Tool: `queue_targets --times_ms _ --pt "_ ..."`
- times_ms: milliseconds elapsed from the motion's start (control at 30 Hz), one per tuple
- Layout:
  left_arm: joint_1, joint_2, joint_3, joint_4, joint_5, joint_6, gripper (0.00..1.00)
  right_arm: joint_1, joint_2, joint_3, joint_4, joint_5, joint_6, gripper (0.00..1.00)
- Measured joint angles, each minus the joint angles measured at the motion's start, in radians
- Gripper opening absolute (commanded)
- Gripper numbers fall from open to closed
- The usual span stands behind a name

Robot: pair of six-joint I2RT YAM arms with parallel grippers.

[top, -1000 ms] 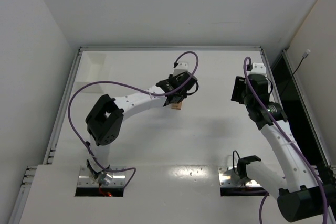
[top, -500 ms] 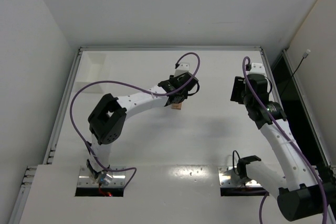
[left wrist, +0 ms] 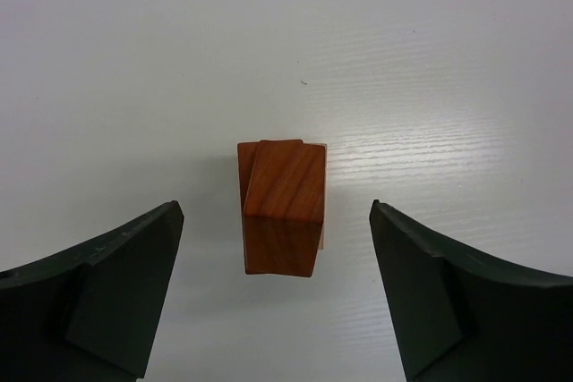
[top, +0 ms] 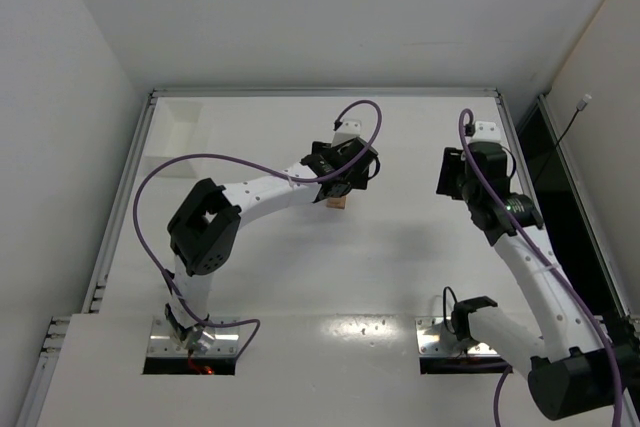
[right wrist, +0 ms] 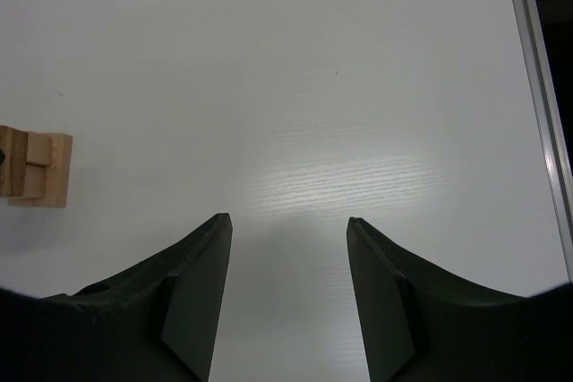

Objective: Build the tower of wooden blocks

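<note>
The wood block tower (top: 339, 203) stands mid-table as a small stack. In the left wrist view its top is a reddish-brown block (left wrist: 282, 207), turned slightly askew over the piece below, with a pale tan edge (left wrist: 323, 194) showing at the right. My left gripper (left wrist: 276, 207) hovers over it, open wide, and both fingers stand clear of the block's sides. In the top view the left gripper (top: 338, 187) covers most of the stack. My right gripper (right wrist: 286, 221) is open and empty over bare table, with the tower (right wrist: 36, 167) at its far left. It is to the tower's right.
A white shallow tray (top: 185, 127) lies at the back left corner. A metal rail (right wrist: 537, 87) and a dark gap (top: 545, 167) run along the table's right edge. Purple cables loop off both arms.
My left gripper has opened wide above the reddish-brown block, which still rests on the stack. The right arm has barely moved.
</note>
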Motion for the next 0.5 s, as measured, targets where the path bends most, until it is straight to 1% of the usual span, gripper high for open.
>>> queue_targets --times_ms 100,267,300,500 --pt "0.000 0.000 0.000 0.000 0.000 0.002 0.83 0.000 0.005 -0.002 0.000 -0.001 0.000 0.51" --pt "0.000 0.000 0.000 0.007 0.000 0.004 0.73 0.000 0.013 -0.002 0.006 -0.012 0.000 0.51" --pt "0.001 0.000 0.000 0.007 0.002 0.004 0.73 0.000 0.013 -0.002 0.009 -0.014 0.000 0.51" --pt "0.023 0.002 0.000 0.009 0.025 0.007 0.66 0.000 0.017 -0.003 0.018 -0.019 0.000 0.51"
